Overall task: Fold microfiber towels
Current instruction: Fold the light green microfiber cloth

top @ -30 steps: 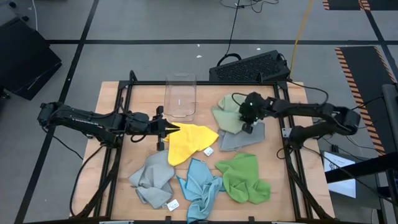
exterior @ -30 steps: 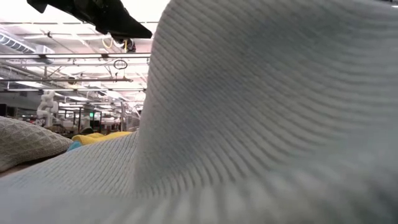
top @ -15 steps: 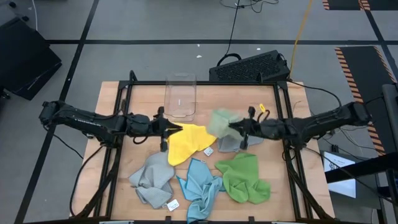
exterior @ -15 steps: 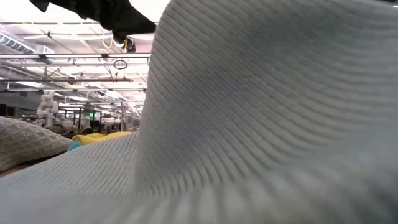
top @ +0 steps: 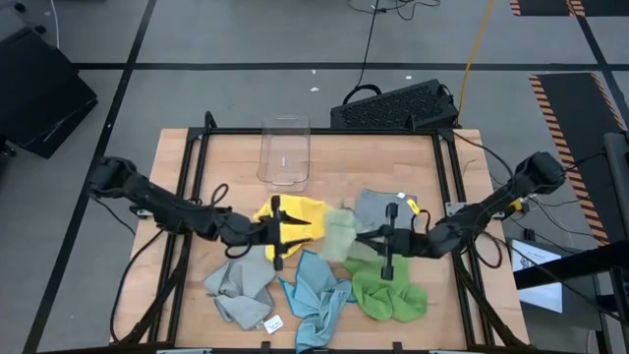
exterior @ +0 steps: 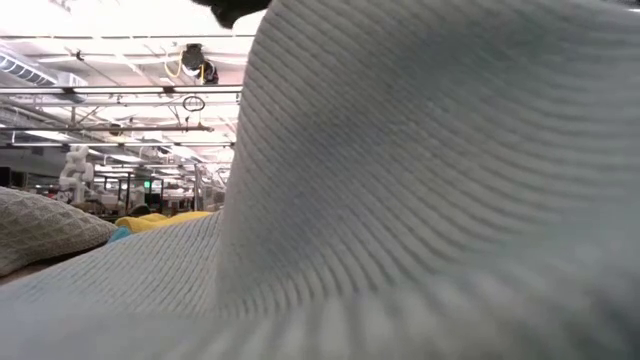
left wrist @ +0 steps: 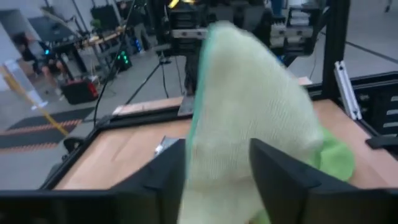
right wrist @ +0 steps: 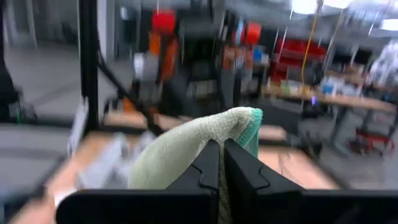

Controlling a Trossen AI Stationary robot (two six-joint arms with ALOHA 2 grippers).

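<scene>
Towels lie spread over the table point(top: 187, 162), and the pale green towel point(top: 339, 234) hangs between the two grippers at mid-table. The right gripper point(top: 366, 236) has its fingers point(right wrist: 208, 171) pressed together on one edge of that towel point(right wrist: 186, 152), the cloth rising up out of the pinch. The left gripper point(top: 313, 230) reaches in from the opposite side; its fingers point(left wrist: 283, 171) stand apart with the same towel point(left wrist: 249, 124) hanging just ahead of their tips, so it is not clamped. Just behind the left gripper, under its arm, lies the yellow towel point(top: 295, 208). Beyond the right gripper, toward the table's far side, sits a grey towel point(top: 371, 206). The bright green towel point(top: 388, 290) lies just below the right gripper on the near side, the blue towel point(top: 316, 290) is near the left gripper's tip on the near side, and a second grey towel point(top: 239, 285) lies beside the blue one, farther out. A clear bin point(top: 285, 152) stands well apart at the far edge. In the low view a pale cloth point(exterior: 400, 200) fills nearly everything.
</scene>
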